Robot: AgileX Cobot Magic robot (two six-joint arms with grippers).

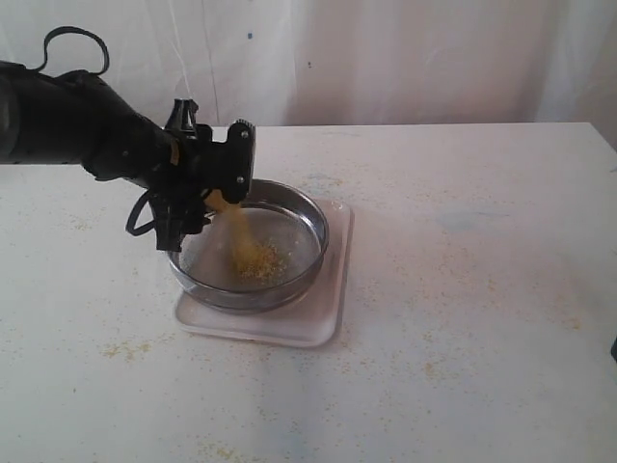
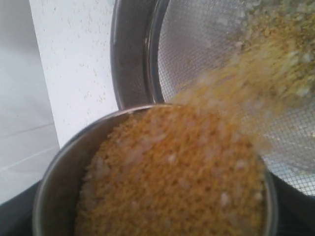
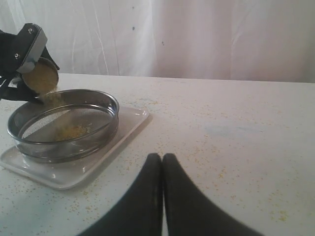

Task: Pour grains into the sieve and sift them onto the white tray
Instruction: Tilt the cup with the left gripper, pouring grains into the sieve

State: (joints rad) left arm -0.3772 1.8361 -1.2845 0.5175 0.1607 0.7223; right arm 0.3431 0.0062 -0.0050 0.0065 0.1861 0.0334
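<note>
My left gripper (image 1: 217,183) is shut on a small steel cup (image 3: 40,74), tilted over the left rim of the sieve (image 1: 313,227). Yellow grains (image 1: 241,231) stream from the cup onto the mesh and form a small heap (image 1: 262,265). In the left wrist view the cup (image 2: 54,182) is full of grains (image 2: 177,177) spilling toward the sieve's mesh (image 2: 202,44). The sieve sits on the white tray (image 1: 323,309). My right gripper (image 3: 162,160) is shut and empty, low over the table to the right of the tray (image 3: 113,135) and sieve (image 3: 64,142).
The white table (image 1: 463,289) is dusted with scattered grains (image 1: 125,349). A pale curtain (image 1: 405,58) hangs behind the table's back edge.
</note>
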